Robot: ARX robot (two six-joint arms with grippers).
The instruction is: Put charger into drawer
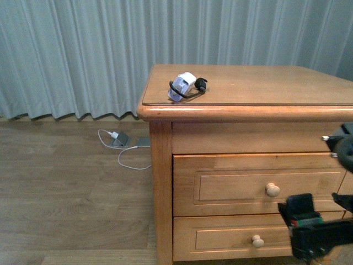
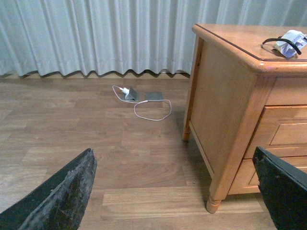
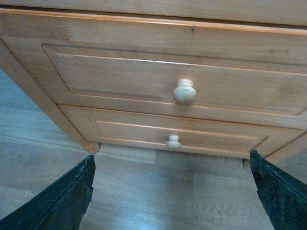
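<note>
- Front view: small white plug-block charger (image 1: 186, 86), black-cabled, lies at eleven o'clock above the shut honey-brown wooden drawer (image 1: 231, 186).
- Left claw (image 2: 173, 153), right claw (image 3: 171, 158): wide, empty.

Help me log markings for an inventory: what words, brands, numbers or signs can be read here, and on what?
None can be read in any view.
charger: no legible marking; too small and blurred.
drawer and its knob: plain wood, no text.
white-cabled plug on the floor: too small to read.
</note>
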